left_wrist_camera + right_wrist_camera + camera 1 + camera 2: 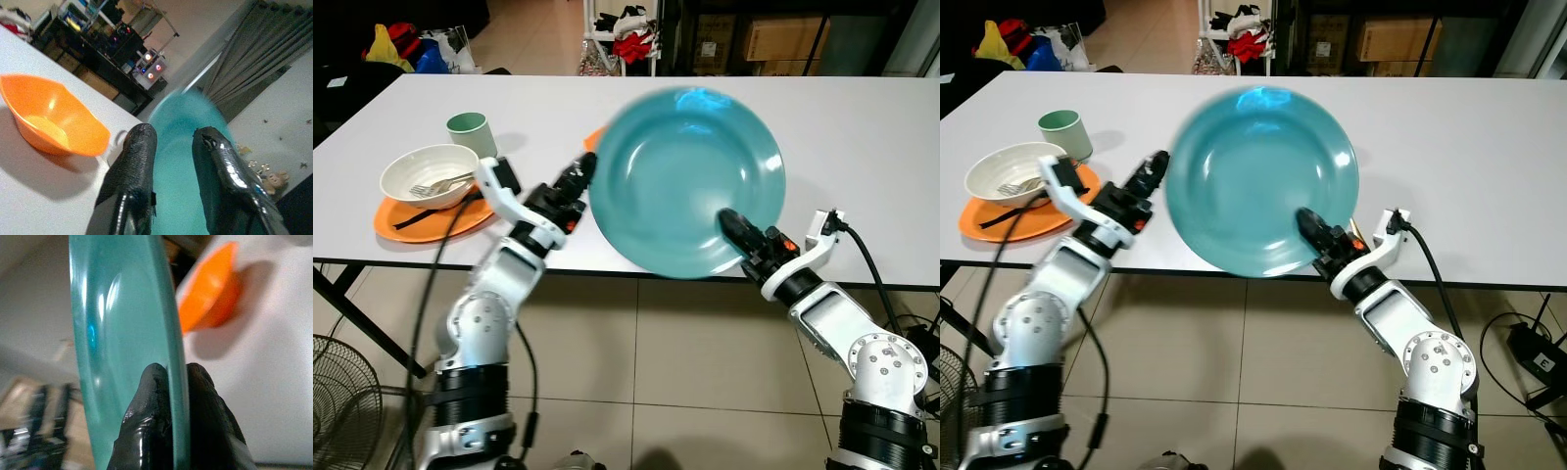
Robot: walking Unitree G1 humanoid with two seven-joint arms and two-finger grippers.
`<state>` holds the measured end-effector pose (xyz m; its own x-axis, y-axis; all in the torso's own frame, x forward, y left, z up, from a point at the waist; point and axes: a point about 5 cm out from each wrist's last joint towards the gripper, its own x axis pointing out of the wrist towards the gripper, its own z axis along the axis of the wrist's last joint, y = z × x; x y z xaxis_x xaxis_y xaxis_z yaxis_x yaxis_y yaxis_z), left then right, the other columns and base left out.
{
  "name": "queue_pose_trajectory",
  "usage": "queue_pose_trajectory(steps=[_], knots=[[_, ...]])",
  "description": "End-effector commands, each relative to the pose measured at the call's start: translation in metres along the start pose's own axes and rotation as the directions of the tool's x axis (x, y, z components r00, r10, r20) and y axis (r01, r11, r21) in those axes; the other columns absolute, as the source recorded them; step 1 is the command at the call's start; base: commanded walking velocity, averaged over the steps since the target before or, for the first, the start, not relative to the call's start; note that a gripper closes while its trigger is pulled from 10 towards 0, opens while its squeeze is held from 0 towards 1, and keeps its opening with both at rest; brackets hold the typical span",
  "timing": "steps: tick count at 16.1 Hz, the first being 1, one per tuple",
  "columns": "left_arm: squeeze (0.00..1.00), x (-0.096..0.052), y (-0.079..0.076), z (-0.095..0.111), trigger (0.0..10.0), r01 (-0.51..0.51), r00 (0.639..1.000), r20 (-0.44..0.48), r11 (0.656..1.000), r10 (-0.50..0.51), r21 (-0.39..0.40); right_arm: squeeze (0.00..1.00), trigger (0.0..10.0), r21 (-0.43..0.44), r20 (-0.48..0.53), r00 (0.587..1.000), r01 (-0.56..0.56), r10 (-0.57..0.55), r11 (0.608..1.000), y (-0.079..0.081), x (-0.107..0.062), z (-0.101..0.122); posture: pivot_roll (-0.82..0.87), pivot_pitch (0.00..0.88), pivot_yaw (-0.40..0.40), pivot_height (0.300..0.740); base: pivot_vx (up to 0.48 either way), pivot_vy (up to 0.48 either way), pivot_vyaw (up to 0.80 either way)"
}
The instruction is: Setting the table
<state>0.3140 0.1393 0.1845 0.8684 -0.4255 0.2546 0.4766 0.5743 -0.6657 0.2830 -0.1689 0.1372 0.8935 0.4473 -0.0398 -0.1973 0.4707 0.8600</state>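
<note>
Pinching the rim of a teal plate (685, 181) between its two black fingers, the right gripper (740, 232) held the dish tilted up on edge above the near side of the white table (862, 147). From the right wrist, one finger (149, 421) lay against the plate's concave face and the other against its back, with the rim clamped between them. The plate's upper part looked blurred in both eye views. The left gripper (576, 182) reached toward the plate's left edge, just beside it; its fingers (132, 181) stood slightly apart with nothing between them, and whether they touched the plate could not be told.

An orange bowl (51, 120) sat on the table behind the plate, clearest from the left wrist and showing as an orange sliver (594, 139) in the left eye view. Farther to the robot's left, an orange plate (431, 217) carried a white bowl (429, 173) with a fork (440, 185) inside it. A pale green cup (471, 132) stood just beyond that bowl. Beneath the table's near edge lay beige floor tiles (685, 362).
</note>
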Motion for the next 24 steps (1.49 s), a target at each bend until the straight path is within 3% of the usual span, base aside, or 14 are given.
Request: queue_pose_trajectory(steps=[1,3,5,7,8,9,11,13,16,20,21,22,23,24], knots=[[0.0,-0.007,0.005,0.01,10.0,-0.02,1.0,0.017,0.998,0.019,0.067,0.0,0.0,0.01,0.025,0.999,0.039,-0.039,0.999,-0.004,-0.001,0.002,0.05,0.0,0.083,0.74,0.0,0.0,0.0],[0.0,-0.025,0.019,0.028,10.0,-0.071,0.997,0.017,0.977,0.069,0.202,0.0,0.0,0.031,0.021,0.994,0.106,-0.107,0.994,-0.017,-0.01,0.0,0.06,0.0,0.082,0.74,0.0,0.0,0.0],[0.0,-0.038,0.022,0.037,10.0,-0.079,0.997,0.009,0.963,0.08,0.257,0.0,0.0,0.046,0.012,0.991,0.133,-0.134,0.99,-0.021,-0.015,-0.004,0.07,0.0,0.079,0.74,0.0,0.0,0.0],[0.0,-0.045,0.018,0.036,10.0,-0.041,0.996,-0.055,0.932,0.065,0.361,0.0,0.0,0.081,0.011,0.986,0.165,-0.167,0.983,-0.024,-0.018,-0.006,0.07,0.0,0.078,0.74,0.0,0.0,0.0],[0.0,-0.049,0.007,0.026,10.0,0.051,0.988,-0.153,0.871,0.029,0.489,0.0,0.0,0.118,0.003,0.978,0.206,-0.207,0.971,-0.027,-0.017,-0.008,0.07,0.0,0.075,0.74,0.0,0.0,0.0],[0.0,-0.049,0.003,0.022,10.0,0.081,0.983,-0.184,0.849,0.019,0.522,0.0,0.0,0.126,-0.002,0.976,0.215,-0.216,0.969,-0.028,-0.017,-0.009,0.07,0.0,0.075,0.74,0.0,0.0,0.0],[0.0,-0.054,-0.01,0.005,10.0,0.223,0.948,-0.319,0.74,-0.012,0.635,0.0,0.0,0.151,-0.039,0.962,0.275,-0.272,0.95,-0.032,-0.014,-0.013,0.08,0.0,0.073,0.74,0.0,0.0,0.0],[0.0,-0.058,-0.02,-0.006,10.0,0.306,0.919,-0.393,0.699,-0.039,0.647,0.0,0.0,0.188,-0.069,0.946,0.324,-0.316,0.927,-0.036,-0.009,-0.014,0.08,0.0,0.073,0.74,0.0,0.0,0.0],[0.0,-0.06,-0.026,-0.011,10.0,0.329,0.912,-0.407,0.691,-0.055,0.644,0.0,0.0,0.228,-0.081,0.934,0.357,-0.347,0.906,-0.035,-0.001,-0.01,0.09,0.0,0.065,0.74,0.0,0.0,0.0],[0.0,-0.06,-0.027,-0.011,10.0,0.345,0.905,-0.422,0.673,-0.053,0.654,0.0,0.0,0.27,-0.102,0.926,0.379,-0.365,0.885,-0.034,0.024,0.002,0.09,0.0,0.067,0.74,0.0,0.0,0.0],[0.0,-0.06,-0.028,-0.012,10.0,0.353,0.901,-0.43,0.669,-0.055,0.655,0.0,2.4,0.278,-0.123,0.914,0.407,-0.388,0.87,-0.039,0.031,0.004,0.1,0.0,0.066,0.74,0.0,0.0,0.0],[0.0,-0.06,-0.029,-0.012,10.0,0.359,0.899,-0.434,0.666,-0.058,0.654,0.0,6.6,0.276,-0.136,0.904,0.428,-0.406,0.861,-0.043,0.039,0.005,0.1,0.0,0.066,0.74,0.0,0.0,0.0],[0.0,-0.059,-0.029,-0.012,10.0,0.36,0.899,-0.434,0.665,-0.06,0.654,0.0,10.0,0.279,-0.134,0.9,0.435,-0.414,0.856,-0.044,0.045,0.008,0.1,0.0,0.065,0.74,0.0,0.0,0.0],[0.0,-0.059,-0.03,-0.012,10.0,0.363,0.898,-0.435,0.664,-0.062,0.654,0.0,10.0,0.284,-0.127,0.896,0.445,-0.426,0.849,-0.046,0.05,0.01,0.11,0.0,0.061,0.74,0.0,0.0,0.0]])
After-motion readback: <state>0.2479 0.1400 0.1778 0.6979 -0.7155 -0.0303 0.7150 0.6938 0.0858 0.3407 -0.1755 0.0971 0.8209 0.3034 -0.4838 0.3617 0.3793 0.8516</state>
